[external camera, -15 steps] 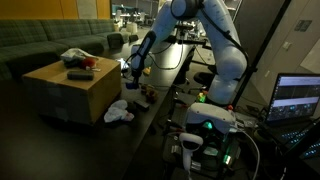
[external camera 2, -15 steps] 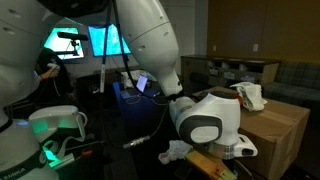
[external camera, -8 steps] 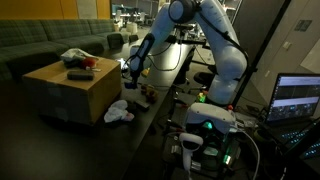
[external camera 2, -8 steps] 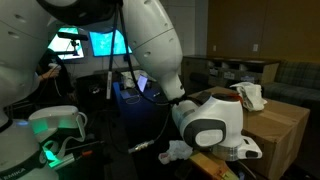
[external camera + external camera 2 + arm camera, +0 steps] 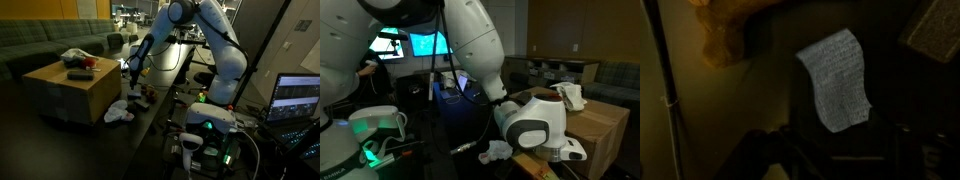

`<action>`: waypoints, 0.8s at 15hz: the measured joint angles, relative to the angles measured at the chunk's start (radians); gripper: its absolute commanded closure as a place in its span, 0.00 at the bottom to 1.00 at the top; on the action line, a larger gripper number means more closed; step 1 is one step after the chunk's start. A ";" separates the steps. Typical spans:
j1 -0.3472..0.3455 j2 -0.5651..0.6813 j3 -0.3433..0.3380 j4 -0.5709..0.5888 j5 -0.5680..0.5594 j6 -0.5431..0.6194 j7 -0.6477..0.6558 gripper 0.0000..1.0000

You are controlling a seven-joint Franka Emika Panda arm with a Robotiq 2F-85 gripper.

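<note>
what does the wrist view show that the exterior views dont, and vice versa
Only the wrist view: the pale cloth seen from close above, its whole outline plain against the dark surface. Only the exterior views: the arm, the cardboard box with a crumpled cloth on top, and a lit laptop screen. Shared: the pale cloth itself, and probably the yellowish thing lying beside it.

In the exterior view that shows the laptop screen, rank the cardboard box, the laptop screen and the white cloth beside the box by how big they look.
1. cardboard box
2. laptop screen, nearer the camera and cut off by the frame's edge
3. white cloth
</note>
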 measured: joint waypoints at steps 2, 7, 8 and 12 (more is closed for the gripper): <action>0.000 -0.001 -0.004 -0.001 0.000 -0.001 0.016 0.00; 0.002 -0.020 -0.005 -0.037 0.000 -0.013 0.036 0.00; 0.003 -0.029 -0.005 -0.052 0.000 -0.014 0.041 0.00; 0.013 -0.065 -0.005 -0.118 0.000 -0.015 0.063 0.00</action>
